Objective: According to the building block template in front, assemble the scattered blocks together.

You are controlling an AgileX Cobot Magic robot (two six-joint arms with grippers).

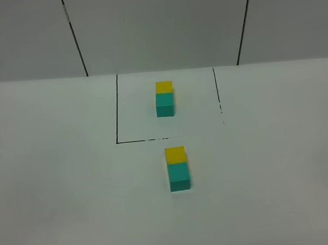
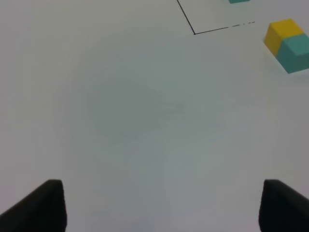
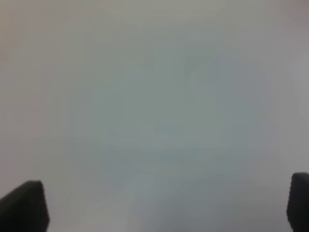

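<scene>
The template pair [image 1: 164, 99], yellow cube behind teal cube, sits inside the black-lined square [image 1: 116, 109] at the back. The two larger blocks stand touching in front of the square: yellow block [image 1: 175, 154] behind, teal block [image 1: 179, 176] in front. The left wrist view shows the yellow block [image 2: 279, 36] and teal block [image 2: 295, 52] joined, far from my left gripper [image 2: 161, 205], which is open and empty over bare table. My right gripper [image 3: 164, 203] is open and empty over bare table. Neither arm shows in the exterior view.
The white table [image 1: 55, 182] spreads around the blocks. A grey panelled wall [image 1: 156, 26] rises behind the table's far edge. A corner of the black-lined square [image 2: 194, 33] shows in the left wrist view.
</scene>
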